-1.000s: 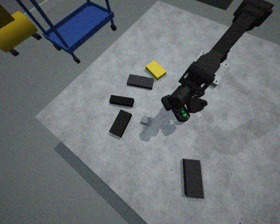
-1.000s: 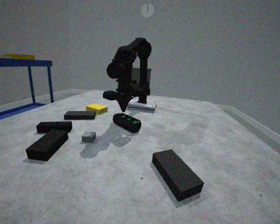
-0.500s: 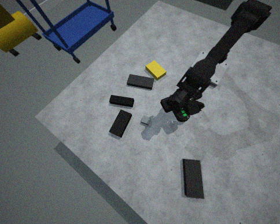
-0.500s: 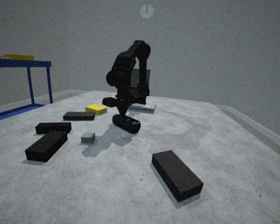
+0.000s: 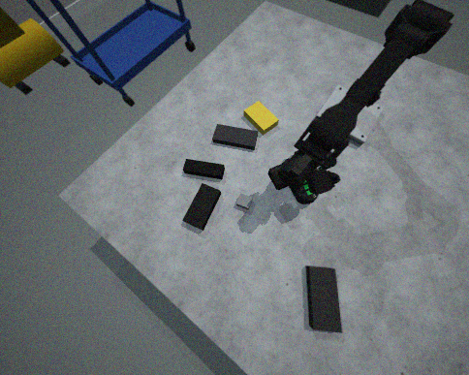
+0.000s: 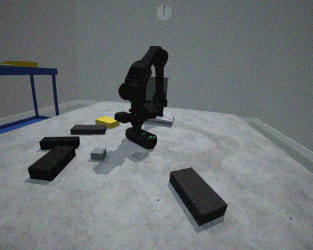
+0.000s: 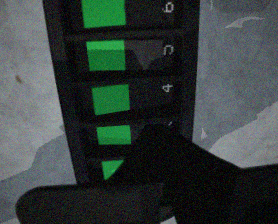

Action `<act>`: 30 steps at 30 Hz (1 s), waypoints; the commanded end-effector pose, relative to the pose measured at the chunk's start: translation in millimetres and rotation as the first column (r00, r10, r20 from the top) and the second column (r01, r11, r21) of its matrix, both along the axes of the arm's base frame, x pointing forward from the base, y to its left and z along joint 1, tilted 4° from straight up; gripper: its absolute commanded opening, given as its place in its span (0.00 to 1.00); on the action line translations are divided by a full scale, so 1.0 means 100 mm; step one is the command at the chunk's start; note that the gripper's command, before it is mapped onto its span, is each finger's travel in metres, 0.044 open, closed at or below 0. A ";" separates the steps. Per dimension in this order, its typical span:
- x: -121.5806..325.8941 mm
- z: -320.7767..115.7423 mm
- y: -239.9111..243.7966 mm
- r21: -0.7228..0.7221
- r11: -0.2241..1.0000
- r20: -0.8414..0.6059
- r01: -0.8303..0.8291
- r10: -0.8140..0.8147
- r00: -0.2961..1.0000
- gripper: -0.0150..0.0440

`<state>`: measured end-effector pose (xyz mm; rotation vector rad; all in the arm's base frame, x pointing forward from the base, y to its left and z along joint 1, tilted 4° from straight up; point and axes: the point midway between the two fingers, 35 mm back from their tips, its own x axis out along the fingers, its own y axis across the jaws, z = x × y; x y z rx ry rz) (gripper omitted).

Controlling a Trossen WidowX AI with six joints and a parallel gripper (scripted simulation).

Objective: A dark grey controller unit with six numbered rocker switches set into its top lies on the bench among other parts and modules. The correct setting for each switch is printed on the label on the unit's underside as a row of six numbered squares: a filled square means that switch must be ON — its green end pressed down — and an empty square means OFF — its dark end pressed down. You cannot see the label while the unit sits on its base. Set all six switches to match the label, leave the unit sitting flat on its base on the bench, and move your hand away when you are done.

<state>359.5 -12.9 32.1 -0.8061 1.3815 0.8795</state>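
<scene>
The dark grey controller unit (image 5: 305, 197) (image 6: 150, 144) (image 7: 74, 102) lies on the bench with its switches facing up; its underside label is hidden. In the wrist view, numbers 6, 5 and 4 are readable beside green switch ends (image 7: 104, 13) (image 7: 106, 59) (image 7: 111, 99); two more green ends show lower down, the lowest partly covered. Which ends are pressed down is hard to tell. My gripper (image 6: 136, 130) (image 7: 153, 132) is shut and empty, its tip low over the unit's switch face near its far end in the exterior view. Contact cannot be told.
Dark blocks (image 5: 234, 137) (image 5: 203, 169) (image 5: 202, 206), a yellow block (image 5: 261, 116) (image 6: 107, 122) and a small grey block (image 5: 243, 202) (image 6: 98, 154) lie to one side. A larger dark block (image 5: 324, 298) (image 6: 198, 194) lies nearer the front. A pale plate (image 6: 165, 119) is by the arm's base.
</scene>
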 end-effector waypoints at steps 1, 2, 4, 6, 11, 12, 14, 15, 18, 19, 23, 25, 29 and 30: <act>-0.01 -0.03 0.00 0.001 1.000 -0.007 0.007 -0.007 1.000 0.25; -0.01 -0.03 0.00 0.001 1.000 -0.007 0.007 -0.007 1.000 0.25; -0.01 -0.03 0.00 0.001 1.000 -0.007 0.007 -0.007 1.000 0.25; -0.01 -0.03 0.00 0.001 1.000 -0.007 0.007 -0.007 1.000 0.25; -0.01 -0.03 0.00 0.001 1.000 -0.007 0.007 -0.007 1.000 0.25; -0.01 -0.03 0.00 0.001 1.000 -0.007 0.007 -0.007 1.000 0.25; -0.01 -0.03 0.00 0.001 1.000 -0.007 0.007 -0.007 1.000 0.25; -0.01 -0.03 0.00 0.001 1.000 -0.007 0.007 -0.007 1.000 0.25; 0.00 0.08 0.00 0.000 1.000 -0.006 0.001 -0.001 1.000 0.25; 0.00 0.20 -0.01 0.000 1.000 -0.007 0.003 -0.003 1.000 0.25; 0.00 0.42 -0.02 0.000 1.000 -0.007 0.007 -0.007 1.000 0.25; 0.00 0.42 -0.02 0.000 1.000 -0.007 0.007 -0.007 1.000 0.25; 0.09 0.43 0.16 0.002 1.000 -0.007 0.007 -0.007 1.000 0.25; 0.13 0.43 0.27 0.003 1.000 -0.006 0.007 -0.007 1.000 0.25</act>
